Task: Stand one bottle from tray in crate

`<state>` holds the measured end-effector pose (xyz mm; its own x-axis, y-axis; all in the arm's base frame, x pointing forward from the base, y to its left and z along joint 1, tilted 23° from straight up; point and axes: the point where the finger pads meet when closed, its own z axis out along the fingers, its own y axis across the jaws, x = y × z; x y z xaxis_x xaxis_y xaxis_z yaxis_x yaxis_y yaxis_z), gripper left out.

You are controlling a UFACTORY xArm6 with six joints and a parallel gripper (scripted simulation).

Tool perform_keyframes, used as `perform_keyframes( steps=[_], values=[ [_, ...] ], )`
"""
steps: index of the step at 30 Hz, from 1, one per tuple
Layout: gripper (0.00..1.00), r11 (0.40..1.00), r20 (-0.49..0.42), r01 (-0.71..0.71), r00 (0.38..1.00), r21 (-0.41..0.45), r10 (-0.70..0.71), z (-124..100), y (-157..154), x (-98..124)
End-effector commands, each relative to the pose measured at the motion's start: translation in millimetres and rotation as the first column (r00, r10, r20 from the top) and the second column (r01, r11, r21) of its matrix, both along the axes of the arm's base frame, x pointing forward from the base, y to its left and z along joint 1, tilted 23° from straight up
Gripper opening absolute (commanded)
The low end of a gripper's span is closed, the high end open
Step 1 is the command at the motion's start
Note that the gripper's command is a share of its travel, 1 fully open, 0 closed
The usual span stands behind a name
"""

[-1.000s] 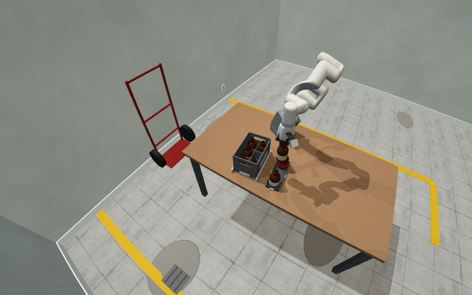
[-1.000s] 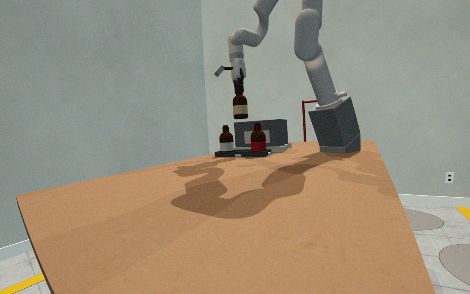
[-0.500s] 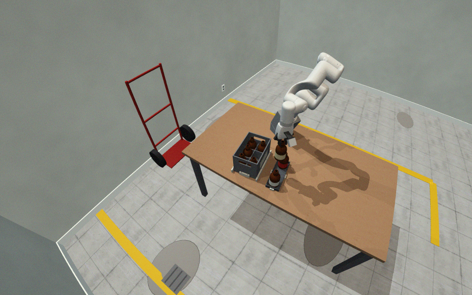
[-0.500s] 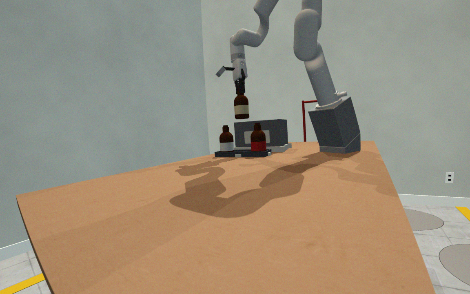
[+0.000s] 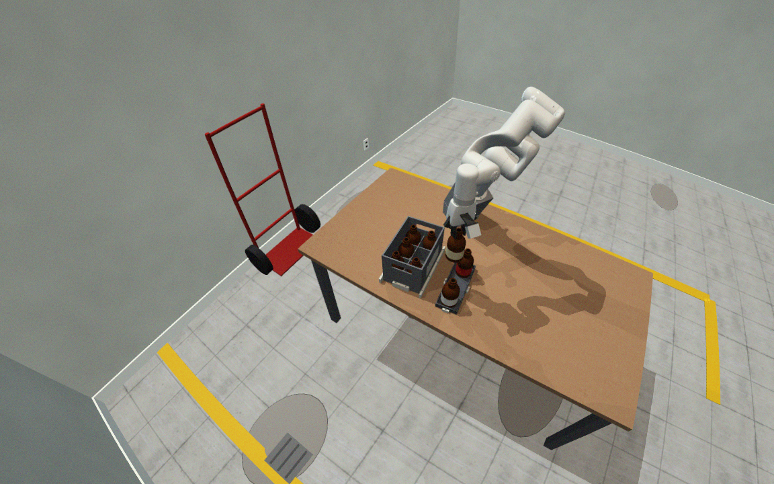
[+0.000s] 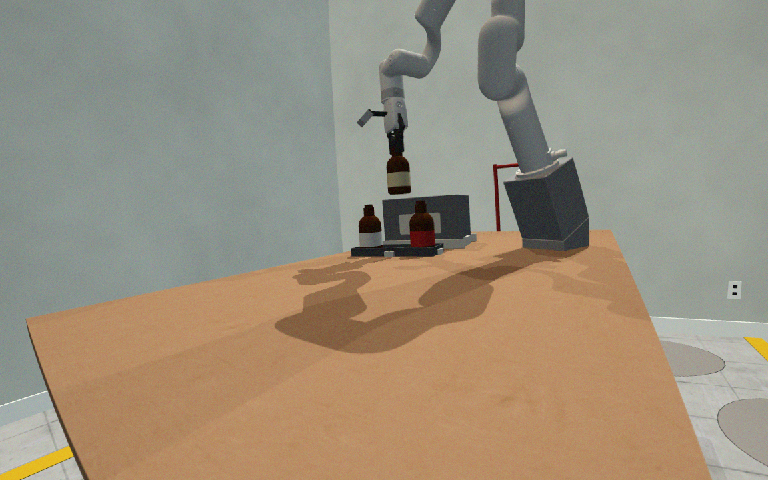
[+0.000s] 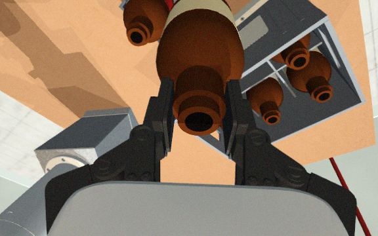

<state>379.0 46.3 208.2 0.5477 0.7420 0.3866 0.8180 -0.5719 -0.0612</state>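
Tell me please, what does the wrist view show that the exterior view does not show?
Only the wrist view shows the fingers pressing both sides of the neck of the cream-label bottle, and the bottles standing inside the crate cells. Only the exterior view shows that this bottle hangs above the crate's top edge, with the white-label bottle and the red-label bottle upright on the tray. Both show the gripper shut on that bottle.

Glossy brown glass bottle (image 7: 199,52), matt grey plastic crate (image 5: 394,261), smooth matt wooden table (image 6: 375,382).
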Motion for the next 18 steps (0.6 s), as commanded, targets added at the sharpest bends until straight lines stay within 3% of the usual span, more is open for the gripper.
perform_keyframes(
  steps=[1,18],
  values=[
    [0.0,1.0,0.004,0.0,1.0,0.0,0.0,-1,-7,1],
    [0.0,1.0,0.004,0.0,1.0,0.0,0.0,-13,-38,2]
  ],
)
